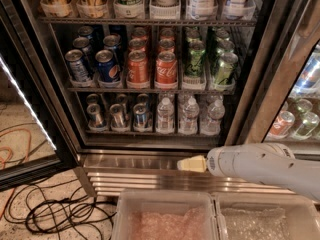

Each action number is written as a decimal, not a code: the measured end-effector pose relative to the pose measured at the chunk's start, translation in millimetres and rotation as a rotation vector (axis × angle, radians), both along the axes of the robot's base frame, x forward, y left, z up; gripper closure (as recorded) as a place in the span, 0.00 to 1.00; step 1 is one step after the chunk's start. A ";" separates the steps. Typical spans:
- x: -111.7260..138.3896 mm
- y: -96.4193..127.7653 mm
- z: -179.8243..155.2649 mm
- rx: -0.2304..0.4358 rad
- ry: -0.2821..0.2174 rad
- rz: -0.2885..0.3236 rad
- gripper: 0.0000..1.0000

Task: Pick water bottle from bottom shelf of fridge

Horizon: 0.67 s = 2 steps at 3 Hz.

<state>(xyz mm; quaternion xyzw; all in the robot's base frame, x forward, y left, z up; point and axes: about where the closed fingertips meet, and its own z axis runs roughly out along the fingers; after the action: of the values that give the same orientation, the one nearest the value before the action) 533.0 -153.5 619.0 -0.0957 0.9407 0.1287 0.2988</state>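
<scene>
Bins: two clear plastic bins (165,199) sit side by side at the bottom edge. They are cut off by the frame and their crinkled contents are hard to make out.
Hand: the hand (192,164) shows only as a pale tapered tip in front of the grille, below the bottom shelf. Whether it is wide or narrow cannot be told.
Arm: the white arm (265,166) enters from the right, its far end out of frame.
Floor: speckled, with black cables (60,214) looped at the left and an orange cable (10,154) beyond them.
Grille: louvered steel grille (145,176) at the base of the fridge (250,84).
Bottom shelf: on the bottom shelf (150,132), water bottles (189,116) stand on the right and silver cans (117,116) on the left. The rows behind are dim.
Above: soda cans (166,69) on the next rack. The top rack's bottles are cut off.
Door: open at the left, with a lit strip (25,104).
Right: an adjoining glass unit (300,114), its contents blurred.
</scene>
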 end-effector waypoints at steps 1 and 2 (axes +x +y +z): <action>2.8 3.7 0.2 0.017 -0.020 0.002 0.00; 15.3 10.1 -12.9 0.043 -0.063 -0.019 0.00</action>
<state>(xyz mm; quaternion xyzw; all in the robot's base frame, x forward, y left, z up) 548.3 -143.4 606.2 -0.0846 0.9287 0.1430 0.3316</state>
